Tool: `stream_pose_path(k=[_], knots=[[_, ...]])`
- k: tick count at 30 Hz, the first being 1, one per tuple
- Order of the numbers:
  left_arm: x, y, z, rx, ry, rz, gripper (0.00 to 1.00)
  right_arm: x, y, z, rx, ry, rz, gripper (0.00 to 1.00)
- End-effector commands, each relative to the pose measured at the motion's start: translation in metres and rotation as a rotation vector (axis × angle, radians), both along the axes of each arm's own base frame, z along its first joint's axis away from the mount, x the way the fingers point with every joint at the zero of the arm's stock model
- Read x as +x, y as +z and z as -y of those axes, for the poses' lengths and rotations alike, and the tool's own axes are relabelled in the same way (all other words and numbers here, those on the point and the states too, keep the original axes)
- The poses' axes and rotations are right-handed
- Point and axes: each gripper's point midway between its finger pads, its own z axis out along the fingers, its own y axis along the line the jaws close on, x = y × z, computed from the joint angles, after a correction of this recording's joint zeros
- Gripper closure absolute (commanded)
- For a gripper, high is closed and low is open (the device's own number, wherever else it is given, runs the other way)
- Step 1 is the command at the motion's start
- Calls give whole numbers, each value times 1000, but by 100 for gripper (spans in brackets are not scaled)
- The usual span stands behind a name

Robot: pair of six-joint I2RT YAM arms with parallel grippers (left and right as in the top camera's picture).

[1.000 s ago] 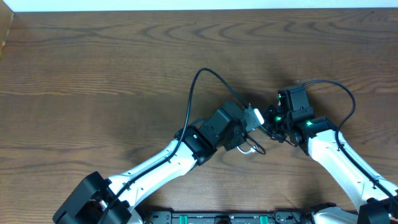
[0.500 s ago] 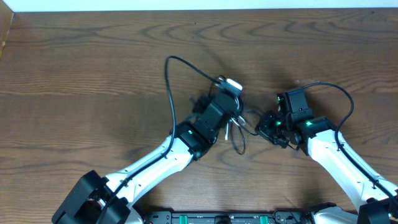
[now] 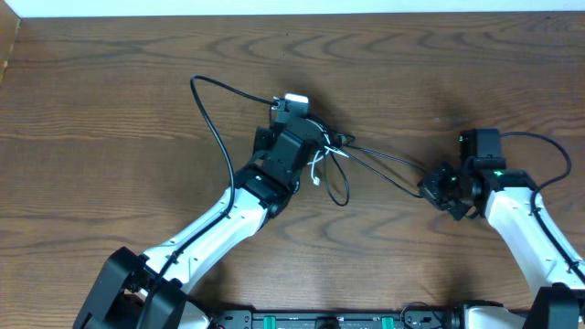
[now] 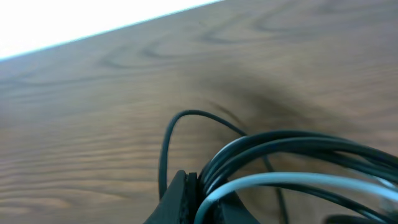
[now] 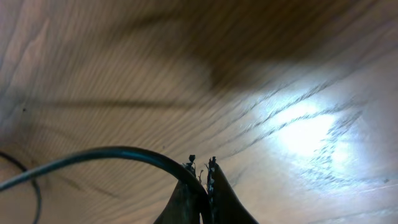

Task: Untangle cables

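Looping — black cables (image 4: pixel 298 140), white cable (image 4: pixel 292 179)

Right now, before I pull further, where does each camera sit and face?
Overhead: fixed above the table, looking straight down; both arms show, a black cable stretched between left gripper and right gripper.
Left wrist: on the left arm, looking low across the wood at the bunched cables; its fingers show at the bottom.
Right wrist: on the right arm, looking down at the wood; its fingers pinch that black cable.
Shared: overhead and right wrist both show that cable.
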Motion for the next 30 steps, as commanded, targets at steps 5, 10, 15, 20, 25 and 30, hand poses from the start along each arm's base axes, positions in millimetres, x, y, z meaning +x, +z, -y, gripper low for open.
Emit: stream_pose_path(k=[5, 10, 15, 20, 25, 30], knots=[[-12, 2, 51, -243, -250, -115, 92, 17, 8, -9, 21, 241, 152, 78], [-25, -10, 56, -249, -292, -191, 92, 37, 48, -60, 223, 567, 451, 44], [-38, -12, 73, -309, -385, -244, 92, 38, 81, -94, 376, 713, 622, 32], [-40, -10, 78, -329, -412, -250, 92, 36, 82, -115, 362, 762, 630, 27], [-40, -10, 78, -414, -339, -280, 92, 34, 60, -131, 340, 480, 390, 31], [-40, -10, 78, -465, -296, -299, 92, 30, 51, -151, 287, 345, 318, 34]])
